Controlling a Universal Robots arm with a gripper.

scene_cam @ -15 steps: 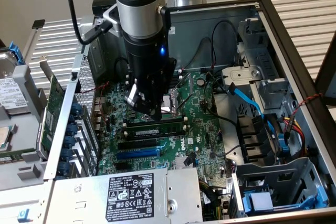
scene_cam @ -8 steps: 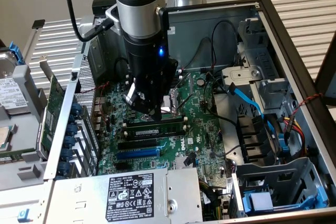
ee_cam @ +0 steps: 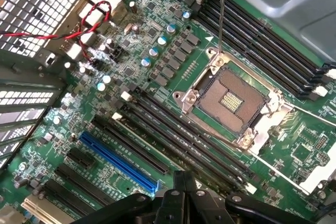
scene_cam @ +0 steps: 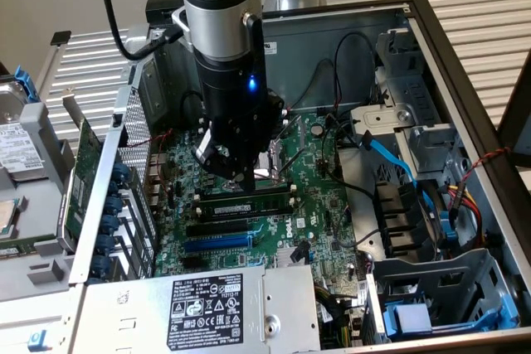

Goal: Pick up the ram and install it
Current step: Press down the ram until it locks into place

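We press our gripper, fingers together, down onto the ram, which sits in a black slot beside the CPU socket (likely seating it).

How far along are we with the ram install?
Pickup looks done: the ram stands on edge at the black slots beside the CPU socket. In hand: the gripper, shut, sits right at its top edge. Left: full seating; I cannot tell whether it is latched.
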